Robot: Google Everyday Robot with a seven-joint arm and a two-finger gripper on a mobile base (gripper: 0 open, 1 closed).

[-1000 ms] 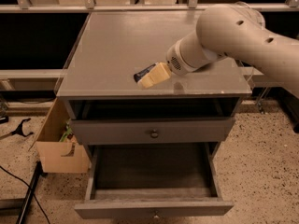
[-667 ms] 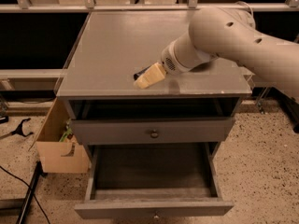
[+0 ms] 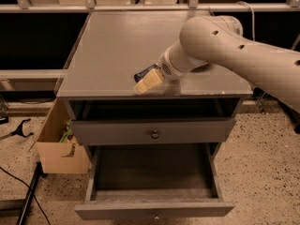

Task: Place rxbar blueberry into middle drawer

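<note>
The rxbar blueberry (image 3: 144,72), a small dark blue bar, sits by my gripper (image 3: 142,81) on the front middle of the grey cabinet top (image 3: 112,46). The gripper is open by the bar, with a cream finger (image 3: 148,82) in front of it. My large cream arm (image 3: 225,41) reaches in from the right. The middle drawer (image 3: 154,209) is pulled out below, and its deep dark tray looks empty. The upper drawer front with the round knob (image 3: 153,134) is closed.
An open cardboard box (image 3: 58,149) stands on the floor left of the cabinet. A black cable (image 3: 18,182) and a black tool (image 3: 18,129) lie on the speckled floor at the left. A rail (image 3: 150,6) runs behind the cabinet.
My gripper has moved a little left and toward the cabinet's front edge. The drawers have not moved.
</note>
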